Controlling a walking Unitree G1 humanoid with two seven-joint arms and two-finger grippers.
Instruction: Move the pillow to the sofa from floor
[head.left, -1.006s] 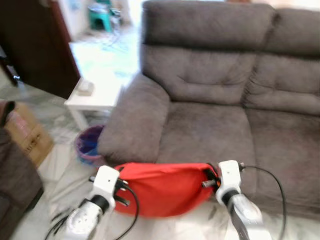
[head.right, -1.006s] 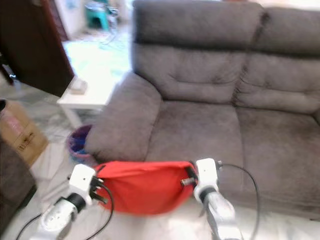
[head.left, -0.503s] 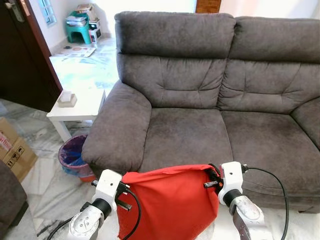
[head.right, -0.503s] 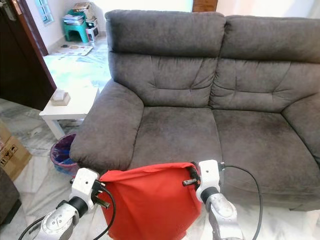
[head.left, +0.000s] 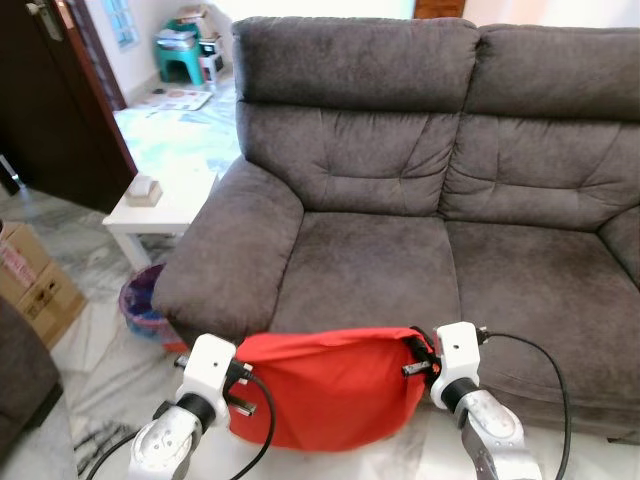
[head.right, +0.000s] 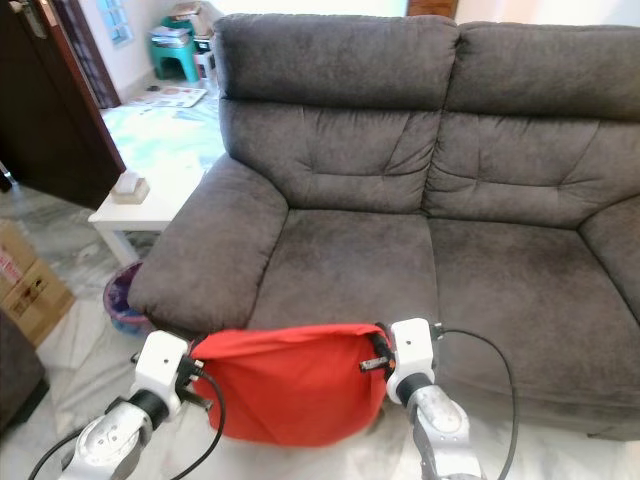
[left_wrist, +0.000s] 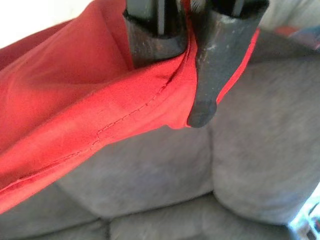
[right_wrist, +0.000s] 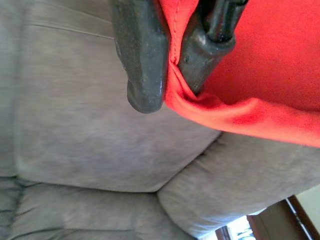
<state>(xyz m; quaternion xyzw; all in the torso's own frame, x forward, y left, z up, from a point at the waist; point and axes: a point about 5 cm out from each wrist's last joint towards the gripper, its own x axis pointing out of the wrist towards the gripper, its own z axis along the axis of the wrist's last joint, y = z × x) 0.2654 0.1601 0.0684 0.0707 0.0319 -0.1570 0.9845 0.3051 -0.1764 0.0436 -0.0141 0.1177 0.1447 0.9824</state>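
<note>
A red pillow hangs between my two arms, just in front of the grey sofa and level with its left seat's front edge. My left gripper is shut on the pillow's left corner, the red cloth pinched between its black fingers. At the pillow's right corner my right gripper is shut on the hem, its fingers clamping the cloth. Both white wrists flank the pillow. The sofa cushions behind it are bare.
A white side table with a small box stands left of the sofa's armrest. A purple bin sits below it, a cardboard box and a dark door further left. The floor is pale marble.
The camera has shifted slightly. The pillow now hangs shorter and wider than half a second ago, stretched between both grippers, which keep their hold on its corners.
</note>
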